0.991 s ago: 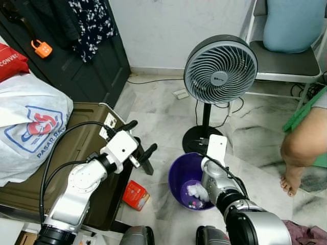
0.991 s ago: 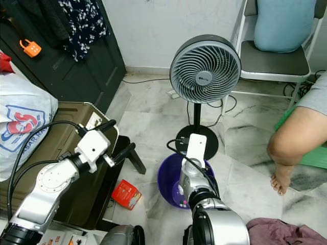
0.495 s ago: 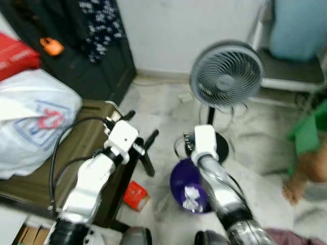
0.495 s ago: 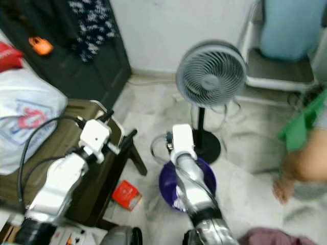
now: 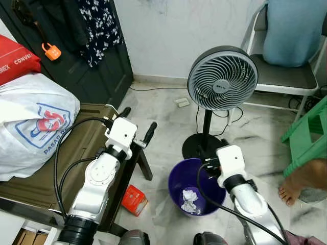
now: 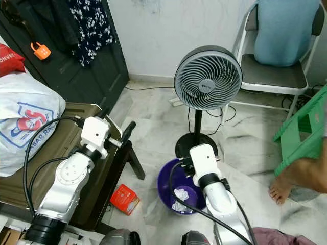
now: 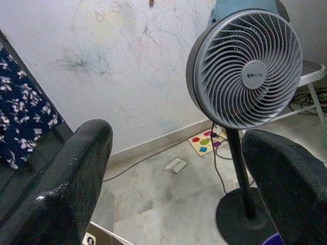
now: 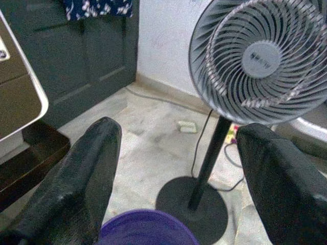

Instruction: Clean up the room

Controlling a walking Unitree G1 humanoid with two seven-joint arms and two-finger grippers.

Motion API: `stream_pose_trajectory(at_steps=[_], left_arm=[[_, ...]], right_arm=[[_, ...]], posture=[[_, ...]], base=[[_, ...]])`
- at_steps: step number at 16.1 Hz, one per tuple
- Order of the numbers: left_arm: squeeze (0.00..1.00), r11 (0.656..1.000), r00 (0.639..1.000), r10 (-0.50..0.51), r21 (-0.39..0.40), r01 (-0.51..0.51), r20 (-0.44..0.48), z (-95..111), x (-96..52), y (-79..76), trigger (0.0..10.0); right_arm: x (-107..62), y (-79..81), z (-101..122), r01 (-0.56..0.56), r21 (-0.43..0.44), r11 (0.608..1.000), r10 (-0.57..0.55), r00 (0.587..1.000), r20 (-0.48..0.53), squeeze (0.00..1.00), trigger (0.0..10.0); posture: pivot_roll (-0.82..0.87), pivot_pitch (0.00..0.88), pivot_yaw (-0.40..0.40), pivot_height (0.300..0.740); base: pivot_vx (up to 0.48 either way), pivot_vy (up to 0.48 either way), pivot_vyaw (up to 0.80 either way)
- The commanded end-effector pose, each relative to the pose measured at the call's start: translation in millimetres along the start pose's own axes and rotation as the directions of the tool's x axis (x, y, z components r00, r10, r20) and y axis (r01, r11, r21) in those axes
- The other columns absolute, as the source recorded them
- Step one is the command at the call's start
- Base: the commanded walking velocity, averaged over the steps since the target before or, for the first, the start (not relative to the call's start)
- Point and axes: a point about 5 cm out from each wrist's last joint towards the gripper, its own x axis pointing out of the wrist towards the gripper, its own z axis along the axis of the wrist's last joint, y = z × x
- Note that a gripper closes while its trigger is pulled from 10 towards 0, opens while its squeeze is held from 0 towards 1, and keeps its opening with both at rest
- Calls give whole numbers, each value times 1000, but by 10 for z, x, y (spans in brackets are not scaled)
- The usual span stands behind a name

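A purple bin [image 5: 176, 179] stands on the marble floor in front of me, with a crumpled white paper [image 5: 190, 200] lying inside it. A small red box [image 5: 134, 200] lies on the floor to the bin's left, beside the dark case. My right gripper [image 8: 177, 132] hangs open and empty just above the bin's right rim [image 8: 148, 224], pointing toward the fan. My left gripper [image 5: 137, 123] is raised over the edge of the case, open, with nothing between its fingers [image 7: 84, 168].
A grey standing fan [image 5: 222, 78] rises just behind the bin. A white plastic bag [image 5: 30, 127] rests on an olive case [image 5: 82, 148] at left. A chair [image 5: 286, 76], a green stool [image 5: 306, 138] and a person's foot [image 5: 294, 189] are at right.
My right gripper has come up out of the bin and swung to its right side; the white paper stays in the bin. The camera shifted. The person's leg drew back to the right.
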Motion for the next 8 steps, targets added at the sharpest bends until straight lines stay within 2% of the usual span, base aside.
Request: stream_pose_trajectory(at_steps=[1, 2, 3, 4, 5, 6, 8], left_arm=[[0, 999, 999, 38, 8, -38, -3, -19, 7, 66, 10000], [0, 998, 998, 63, 7, -63, 0, -45, 7, 87, 10000], [0, 990, 990, 138, -33, -138, -1, -52, 4, 174, 10000], [0, 987, 988, 156, -42, -156, -1, -52, 7, 198, 10000], [0, 979, 983, 185, -94, -183, 5, -47, 9, 240, 10000], [0, 972, 986, 165, -171, -158, 28, -35, -1, 266, 10000], [0, 974, 982, 190, -127, -187, 10, -135, -111, 317, 10000]], right_arm=[[76, -11, 125, 12, 9, 1000, -12, 998, 55, 1000, 10000], [159, -62, 161, 73, 34, 997, -75, 995, 61, 1000, 10000], [279, -97, 250, 154, 84, 985, -161, 982, 97, 1000, 10000], [298, -98, 273, 161, 85, 983, -170, 979, 110, 1000, 10000], [338, -101, 282, 171, 98, 980, -182, 977, 113, 1000, 10000], [392, -164, 273, 198, 141, 970, -214, 972, 102, 1000, 10000], [372, -278, 174, 213, 168, 962, -227, 972, 64, 1000, 10000]], posture=[[-26, 0, 130, 740], [-29, 0, 126, 740], [-24, 0, 116, 740], [-24, 0, 116, 740], [-20, 0, 104, 740], [-26, 0, 96, 740], [-30, 0, 71, 740]], base=[[0, 0, 0], [0, 0, 0], [0, 0, 0], [0, 0, 0], [0, 0, 0], [0, 0, 0], [0, 0, 0]])
